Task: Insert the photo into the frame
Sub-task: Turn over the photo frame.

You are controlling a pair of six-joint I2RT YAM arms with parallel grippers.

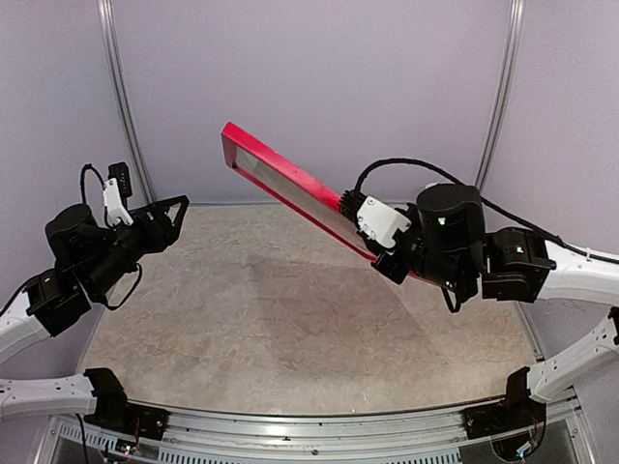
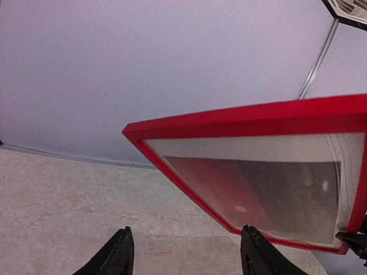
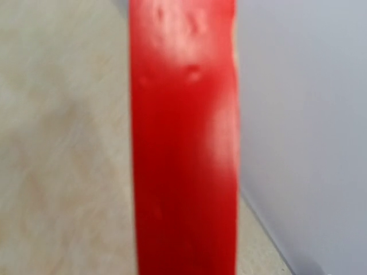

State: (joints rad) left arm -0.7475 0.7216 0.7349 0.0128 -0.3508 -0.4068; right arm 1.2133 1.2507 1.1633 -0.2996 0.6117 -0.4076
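The red frame (image 1: 290, 174) hangs tilted in the air above the table, far end raised toward the back wall. My right gripper (image 1: 389, 259) is shut on its lower right end. In the right wrist view the frame's red edge (image 3: 183, 143) fills the middle and hides the fingers. My left gripper (image 1: 177, 215) is open at the left, apart from the frame and facing it. In the left wrist view the frame (image 2: 241, 121) sits above and beyond the open left gripper (image 2: 187, 229). Inside it, within a white border (image 2: 241, 148), the photo (image 2: 229, 189) shows mostly dark grey-brown with a small pale spot.
The beige marbled table (image 1: 251, 309) lies under both arms. Pale walls with metal corner poles (image 1: 124, 116) close the back and sides. A metal rail (image 1: 309, 425) runs along the near edge between the arm bases.
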